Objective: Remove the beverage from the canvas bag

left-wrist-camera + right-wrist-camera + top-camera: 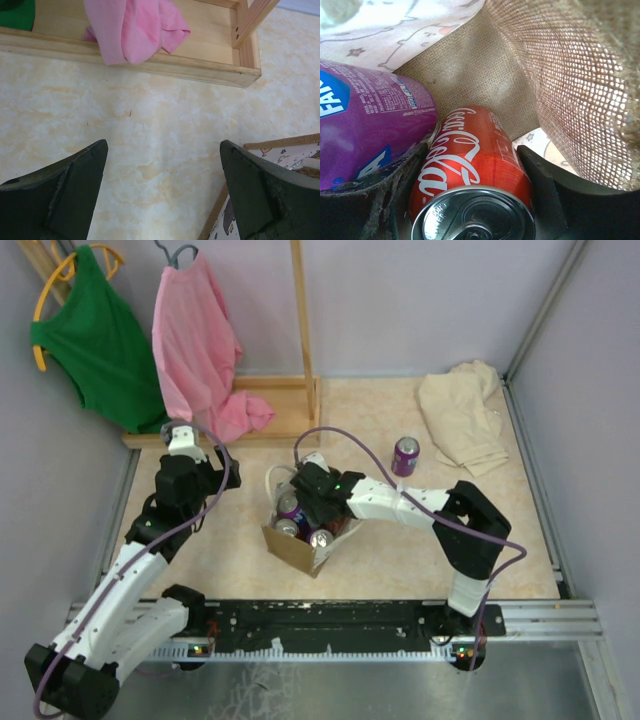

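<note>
The canvas bag (298,552) stands mid-table, its mouth up, with several cans inside. My right gripper (318,502) reaches down into it. In the right wrist view a red cola can (470,160) sits between the fingers (555,195), both pressed against its sides, so my right gripper (470,152) is shut on it. A purple can (365,125) leans beside it against the bag's burlap wall (470,70). My left gripper (162,145) hangs open over bare table, to the left of the bag's corner (270,150), holding nothing.
Another purple can (405,455) stands on the table right of the bag. A beige cloth (462,415) lies at the back right. A wooden rack base (270,400) with a pink garment (200,350) and a green one (95,340) fills the back left.
</note>
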### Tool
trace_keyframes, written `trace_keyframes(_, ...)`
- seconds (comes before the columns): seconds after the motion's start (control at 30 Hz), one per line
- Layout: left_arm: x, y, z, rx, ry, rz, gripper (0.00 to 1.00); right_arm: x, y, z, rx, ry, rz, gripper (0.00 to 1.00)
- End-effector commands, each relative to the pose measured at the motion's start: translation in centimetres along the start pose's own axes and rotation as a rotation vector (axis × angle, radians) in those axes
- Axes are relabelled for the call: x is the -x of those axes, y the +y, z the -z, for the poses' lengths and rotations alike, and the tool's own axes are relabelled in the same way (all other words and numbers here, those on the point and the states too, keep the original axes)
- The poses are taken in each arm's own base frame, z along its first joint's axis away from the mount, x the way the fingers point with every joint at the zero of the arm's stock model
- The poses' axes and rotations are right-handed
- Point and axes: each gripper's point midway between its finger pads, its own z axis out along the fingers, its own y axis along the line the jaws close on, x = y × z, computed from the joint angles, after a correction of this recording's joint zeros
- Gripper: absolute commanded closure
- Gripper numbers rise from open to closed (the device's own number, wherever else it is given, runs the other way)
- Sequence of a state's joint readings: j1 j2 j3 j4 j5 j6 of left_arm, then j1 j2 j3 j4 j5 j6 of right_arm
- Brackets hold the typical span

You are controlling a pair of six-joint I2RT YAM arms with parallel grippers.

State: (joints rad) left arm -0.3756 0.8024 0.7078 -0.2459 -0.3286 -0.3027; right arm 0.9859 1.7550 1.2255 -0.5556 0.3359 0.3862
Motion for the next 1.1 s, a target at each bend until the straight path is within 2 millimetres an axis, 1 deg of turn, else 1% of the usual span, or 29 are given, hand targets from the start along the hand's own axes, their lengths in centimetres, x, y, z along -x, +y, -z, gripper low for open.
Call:
trace_keyframes(0.0, 0.3, -0.4, 0.0, -0.019, -0.018, 0.011, 0.0, 3.8, 0.0, 3.9, 0.021, -0.119, 0.021, 1.0)
trace_keyframes(0.07, 0.2, -0.3, 0.0, -0.015, -0.017, 0.012, 0.0, 6.1, -0.2, 6.1, 0.046, -0.218, -0.003, 1.0)
trace_keyframes(0.13, 0.1, -0.3, -0.1, -0.014, -0.014, 0.014, 0.0, 7.8, -0.5, 7.9, 0.058, -0.297, -0.021, 1.0)
trace_keyframes(0.37, -0.1, -0.5, -0.2, -0.019, -0.004, 0.013, 0.0, 12.1, -1.4, 13.6, 0.122, -0.552, -0.06, 1.0)
trace_keyframes(0.47, -0.1, -0.6, -0.3, -0.025, -0.004, 0.016, 0.0, 13.0, -1.9, 14.9, 0.121, -0.631, -0.068, 1.0)
trace_keyframes(0.6, -0.2, -0.6, -0.3, -0.026, 0.001, 0.016, 0.0, 14.0, -3.0, 15.9, 0.074, -0.673, -0.083, 1.0)
trace_keyframes(0.7, -0.4, -0.7, -0.5, -0.027, 0.006, 0.013, 0.0, 15.1, -4.5, 17.4, 0.011, -0.73, -0.104, 1.0)
trace_keyframes(0.87, -0.5, -0.8, -0.7, -0.032, 0.016, 0.012, 0.0, 16.9, -8.2, 20.2, -0.17, -0.767, -0.116, 1.0)
trace_keyframes(0.97, -0.6, -0.8, -0.6, -0.03, 0.017, 0.011, 0.0, 17.6, -10.8, 22.2, -0.261, -0.774, -0.155, 1.0)
trace_keyframes(1.07, -0.8, -0.8, -0.6, -0.031, 0.017, 0.015, 0.0, 17.8, -14.2, 23.9, -0.336, -0.762, -0.235, 1.0)
